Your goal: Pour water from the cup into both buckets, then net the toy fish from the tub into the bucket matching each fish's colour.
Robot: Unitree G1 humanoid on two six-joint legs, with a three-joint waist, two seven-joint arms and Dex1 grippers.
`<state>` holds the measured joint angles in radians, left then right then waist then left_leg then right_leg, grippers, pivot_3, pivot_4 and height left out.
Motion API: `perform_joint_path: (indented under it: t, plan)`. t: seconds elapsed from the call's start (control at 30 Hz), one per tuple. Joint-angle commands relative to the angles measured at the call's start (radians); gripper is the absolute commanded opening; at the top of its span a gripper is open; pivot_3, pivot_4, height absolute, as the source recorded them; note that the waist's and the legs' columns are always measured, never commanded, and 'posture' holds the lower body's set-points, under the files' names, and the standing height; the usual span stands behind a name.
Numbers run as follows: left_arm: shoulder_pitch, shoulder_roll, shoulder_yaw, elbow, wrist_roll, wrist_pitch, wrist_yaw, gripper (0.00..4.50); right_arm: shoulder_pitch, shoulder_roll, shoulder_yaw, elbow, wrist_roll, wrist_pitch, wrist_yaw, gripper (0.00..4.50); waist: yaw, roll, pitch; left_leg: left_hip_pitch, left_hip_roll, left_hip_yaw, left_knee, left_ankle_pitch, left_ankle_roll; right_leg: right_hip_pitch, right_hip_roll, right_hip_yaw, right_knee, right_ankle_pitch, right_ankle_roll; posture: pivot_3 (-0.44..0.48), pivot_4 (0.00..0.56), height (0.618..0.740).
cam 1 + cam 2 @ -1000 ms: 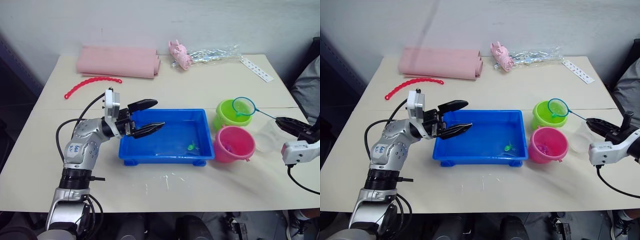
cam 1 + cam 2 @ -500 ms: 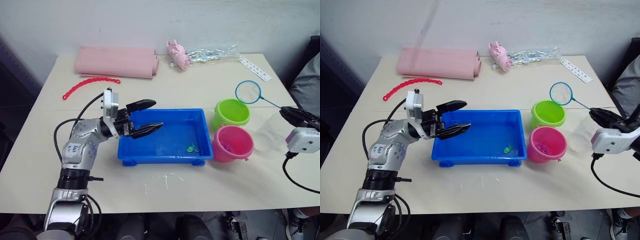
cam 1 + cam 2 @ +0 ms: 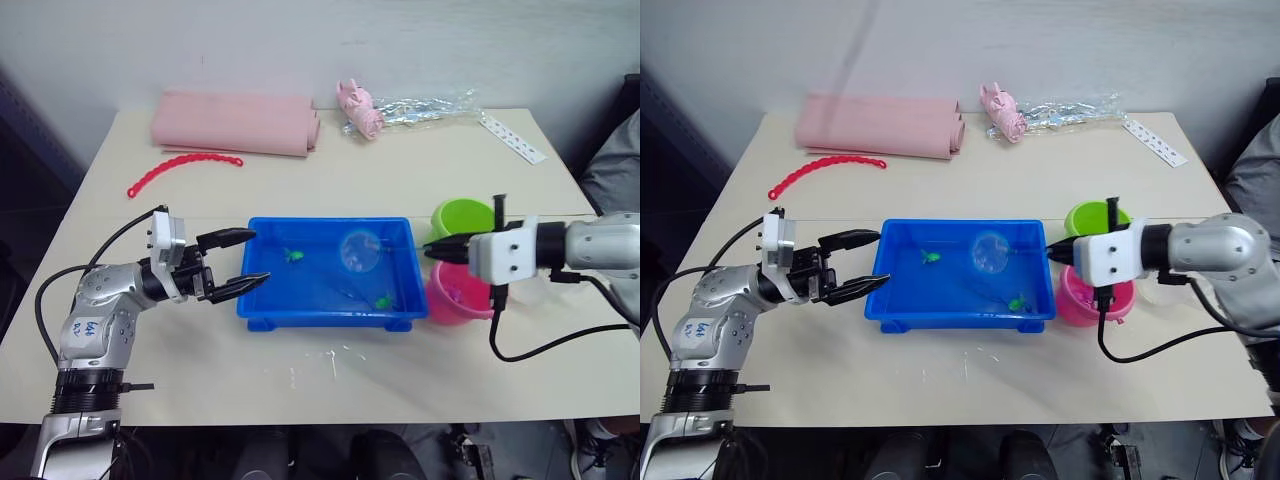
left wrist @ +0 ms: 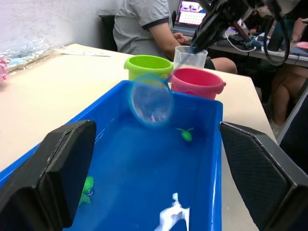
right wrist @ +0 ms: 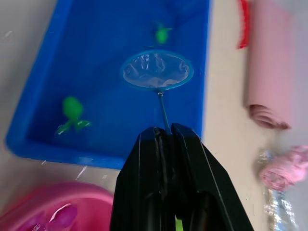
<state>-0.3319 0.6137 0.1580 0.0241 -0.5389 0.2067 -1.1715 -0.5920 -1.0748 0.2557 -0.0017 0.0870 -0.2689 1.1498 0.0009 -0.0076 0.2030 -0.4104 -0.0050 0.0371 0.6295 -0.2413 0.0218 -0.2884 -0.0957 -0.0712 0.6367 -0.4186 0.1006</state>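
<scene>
currently netting: my right gripper (image 5: 163,132) is clamped on the net (image 3: 359,250), its hoop over the tub (image 3: 262,305). left gripper (image 3: 236,261) gapes empty beside it. next, dip under a green fish (image 3: 383,299).

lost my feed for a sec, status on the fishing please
Right gripper shut on thin dark net handle, blue-rimmed mesh net over the bright blue plastic tub. Left gripper open beside the tub. Two small green toy fish in tub, nothing blocking.
</scene>
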Motion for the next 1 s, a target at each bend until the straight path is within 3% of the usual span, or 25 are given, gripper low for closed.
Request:
perform_joint_path:
  t: [0.03,0.47,0.77,1.0]
  plan:
    - [0.021,0.021,-0.013,-0.052,0.009,-0.011,-0.015,4.46,-0.069,0.015,0.016,0.035,-0.075,-0.035,0.057,0.0,-0.003,0.0,0.0,0.0,0.0,0.0,0.0,0.0,0.0,0.0,0.0,0.0,0.0,0.0,0.0,0.0,0.15,0.74]
    - [0.06,0.026,-0.049,-0.084,0.013,-0.015,-0.033,4.46,-0.274,0.062,0.098,0.151,-0.233,-0.12,0.234,0.0,-0.005,0.0,0.0,0.0,0.0,0.001,0.0,0.0,0.0,-0.001,0.0,0.001,0.001,0.0,0.0,0.0,0.15,0.74]
    - [0.076,0.017,-0.051,-0.069,0.016,-0.048,-0.029,4.46,-0.266,0.049,0.124,0.022,-0.144,0.126,0.459,0.0,-0.005,0.0,0.0,0.0,0.0,0.0,0.0,0.0,0.0,-0.001,0.0,0.001,0.001,0.0,0.0,0.0,0.15,0.74]
    - [0.085,0.023,-0.042,-0.046,0.016,-0.07,-0.033,4.46,-0.215,0.133,0.068,-0.036,-0.046,0.36,0.381,0.0,-0.005,0.0,0.0,0.0,0.0,0.0,0.0,0.0,0.0,-0.001,0.0,0.001,0.001,0.0,0.0,0.0,0.15,0.74]
